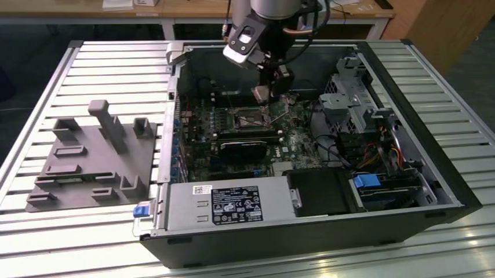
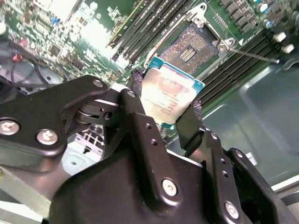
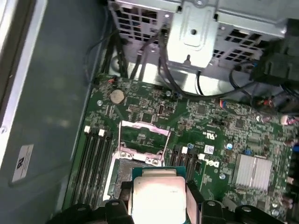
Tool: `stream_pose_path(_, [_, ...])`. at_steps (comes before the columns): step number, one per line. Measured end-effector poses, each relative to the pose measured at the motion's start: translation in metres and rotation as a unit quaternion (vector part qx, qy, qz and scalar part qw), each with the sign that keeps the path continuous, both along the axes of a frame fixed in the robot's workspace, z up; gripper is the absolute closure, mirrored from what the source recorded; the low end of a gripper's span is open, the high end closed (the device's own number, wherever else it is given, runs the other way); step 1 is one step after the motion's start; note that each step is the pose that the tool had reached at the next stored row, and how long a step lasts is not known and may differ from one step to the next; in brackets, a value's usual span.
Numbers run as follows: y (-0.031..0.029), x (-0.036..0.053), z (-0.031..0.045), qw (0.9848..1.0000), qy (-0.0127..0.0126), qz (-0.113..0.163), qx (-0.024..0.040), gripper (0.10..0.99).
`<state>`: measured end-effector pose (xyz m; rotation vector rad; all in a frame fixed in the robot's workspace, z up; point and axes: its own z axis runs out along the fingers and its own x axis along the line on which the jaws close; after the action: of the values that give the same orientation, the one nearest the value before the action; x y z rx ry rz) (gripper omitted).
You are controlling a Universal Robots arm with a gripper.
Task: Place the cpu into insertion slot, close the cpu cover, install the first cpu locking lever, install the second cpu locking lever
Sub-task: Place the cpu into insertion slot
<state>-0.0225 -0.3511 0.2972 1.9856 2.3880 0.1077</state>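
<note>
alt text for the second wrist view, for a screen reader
The gripper grips the cpu by two opposite edges, close to the bare insertion slot on the green motherboard but not yet in it. Long black memory slots flank the slot.

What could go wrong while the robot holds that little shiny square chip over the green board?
1. The silvery square cpu is pinched only by its edges in the black gripper. It might slip and fall onto the brownish-gold pins of the square insertion slot, bending them.
2. It hangs above the slot, not yet seated; lowered off-line, it may sit crooked.
3. The thin metal cpu cover stands open beside the slot, so the gripper could bump it.
</note>
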Motion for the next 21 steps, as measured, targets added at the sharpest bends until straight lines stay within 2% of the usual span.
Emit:
stream_pose_path(3, [0.0, 0.0, -0.0015, 0.9996, 0.0, -0.027, 0.0001, 0.549])
stream_pose_path(7, [0.0003, -0.0007, -0.0043, 0.9983, 0.0001, -0.057, -0.0001, 0.549])
stream_pose_path(21, [0.0023, -0.0095, -0.0256, 0.9967, 0.0, -0.081, -0.0002, 0.549])
